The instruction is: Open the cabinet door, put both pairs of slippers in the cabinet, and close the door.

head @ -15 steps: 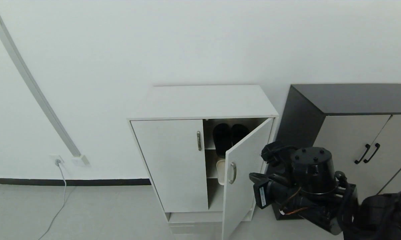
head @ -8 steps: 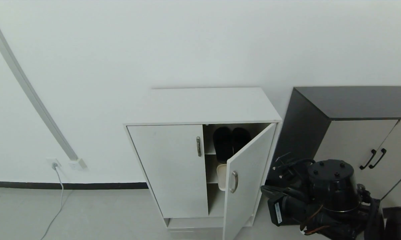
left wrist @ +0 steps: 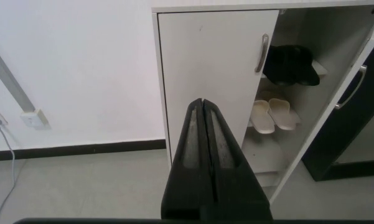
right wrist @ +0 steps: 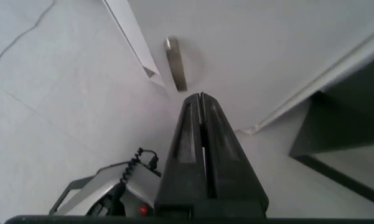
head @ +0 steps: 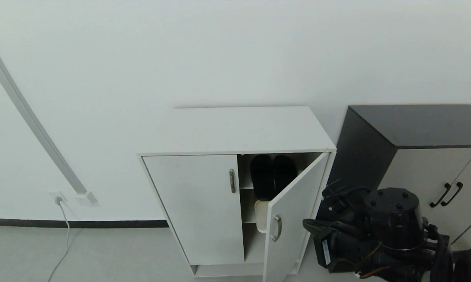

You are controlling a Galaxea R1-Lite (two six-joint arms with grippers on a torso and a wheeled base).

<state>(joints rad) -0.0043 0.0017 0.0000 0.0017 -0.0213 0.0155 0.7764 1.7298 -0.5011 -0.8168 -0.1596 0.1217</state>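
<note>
Since both pairs already sit inside the white cabinet (head: 239, 129), you are, by my reading, at the last step: shutting the door.

Placement, and likely why:
- Right door (head: 294, 219) stands ajar, swung out toward you; left door (head: 192, 207) is flush shut. The gap is the only way to the shelves, so that door is the one to push home.
- Black slippers (head: 272, 174) lie side by side on the upper shelf, toes out. Cream slippers (left wrist: 275, 115) lie on the shelf below, also side by side. One pair per shelf keeps them from stacking.
- Right gripper (right wrist: 201, 96) is at the outer face of the right door, near its handle (right wrist: 175, 63), fingers pressed together on nothing. Closed fingers make a blunt pusher, which suits a shove on the panel. Contact with the door: cannot tell.
- Left gripper (left wrist: 202, 106) hangs back in front of the left door, well apart from it, fingers together and empty. It looks parked out of the door's swing.

Counts:
- Slippers: four, being two black and two cream.
- White cabinet doors: two, one handle each.
- Grippers: two, neither carrying anything.
- Dark cabinet (head: 415, 129) beside the white one: two black handles, doors shut.
</note>
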